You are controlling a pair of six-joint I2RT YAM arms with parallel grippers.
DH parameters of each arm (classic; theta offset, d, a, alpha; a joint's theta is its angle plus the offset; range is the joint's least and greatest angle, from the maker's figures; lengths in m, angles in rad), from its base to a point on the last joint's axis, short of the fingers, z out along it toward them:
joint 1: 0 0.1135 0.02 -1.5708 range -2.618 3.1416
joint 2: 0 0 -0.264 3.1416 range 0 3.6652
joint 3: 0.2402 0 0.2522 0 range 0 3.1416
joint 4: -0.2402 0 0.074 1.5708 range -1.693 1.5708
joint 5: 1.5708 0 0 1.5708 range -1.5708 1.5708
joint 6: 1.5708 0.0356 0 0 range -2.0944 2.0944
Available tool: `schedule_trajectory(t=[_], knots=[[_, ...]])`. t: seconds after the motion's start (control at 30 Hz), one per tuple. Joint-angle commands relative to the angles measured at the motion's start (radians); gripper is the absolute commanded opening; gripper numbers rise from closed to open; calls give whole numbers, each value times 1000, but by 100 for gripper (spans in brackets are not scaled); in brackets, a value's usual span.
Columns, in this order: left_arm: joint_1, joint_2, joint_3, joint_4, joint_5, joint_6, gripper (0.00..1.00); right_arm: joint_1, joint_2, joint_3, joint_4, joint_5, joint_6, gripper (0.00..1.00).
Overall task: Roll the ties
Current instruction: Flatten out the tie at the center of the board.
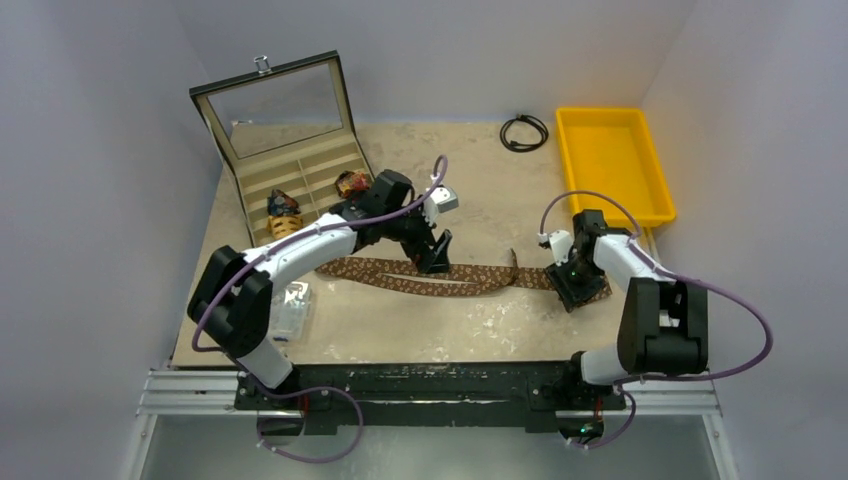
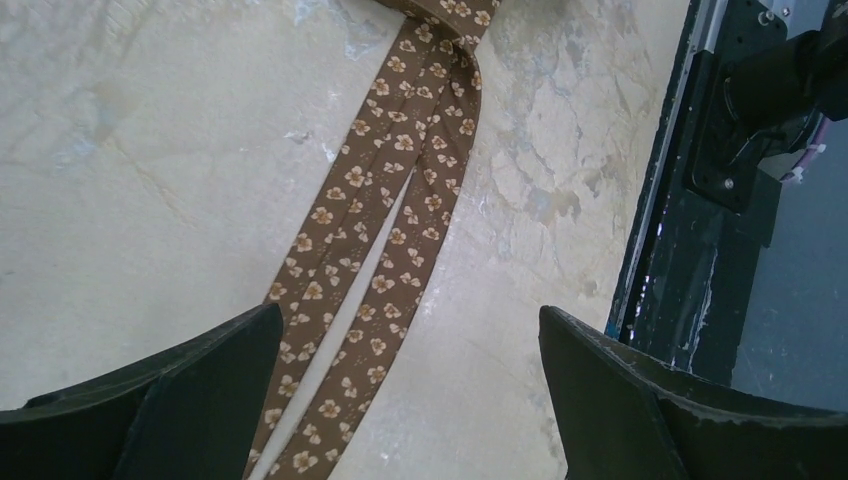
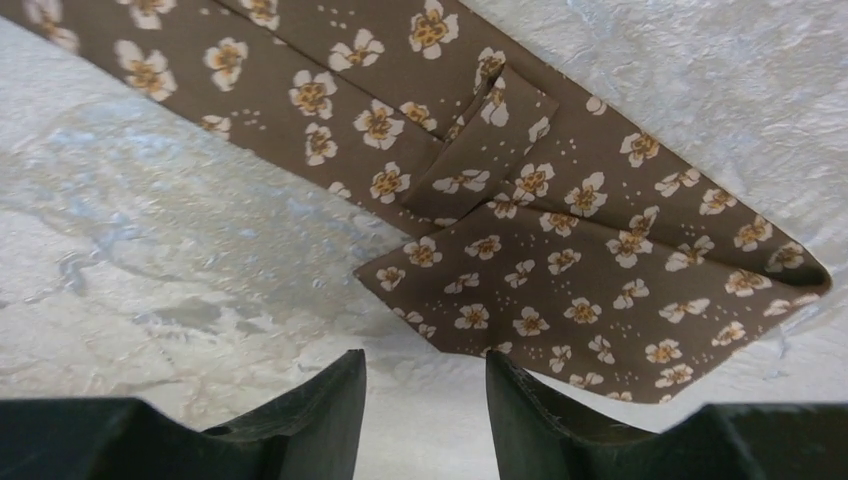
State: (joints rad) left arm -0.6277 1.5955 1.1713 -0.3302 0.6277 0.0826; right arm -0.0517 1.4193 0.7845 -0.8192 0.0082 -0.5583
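Your left black two-finger gripper (image 2: pixel 408 322) hangs spread wide over the brown flower-print fabric necktie (image 1: pixel 470 283), which lies doubled across the middle of the table. Your right gripper (image 3: pixel 425 365) is part-spread and empty. The fabric looks soft, light and slippery, so pinch the flat wide end.

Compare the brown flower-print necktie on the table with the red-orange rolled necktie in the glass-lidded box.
The brown flower-print necktie lies unrolled, stretched long across the table; the red-orange rolled necktie is a small coil. The brown one rests on the tabletop, the red-orange one in a compartment of the glass-lidded box. Both are patterned fabric.
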Motion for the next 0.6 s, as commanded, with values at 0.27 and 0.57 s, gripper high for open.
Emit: schedule_trajectory(t=[0.27,0.57], knots=[[-95,68,-43,159,-84,35,87,-44,25,22,70,-89,10,0],[-152,173,23,144,-33,38,69,-335,-10,251,-65,-9,-117,0]])
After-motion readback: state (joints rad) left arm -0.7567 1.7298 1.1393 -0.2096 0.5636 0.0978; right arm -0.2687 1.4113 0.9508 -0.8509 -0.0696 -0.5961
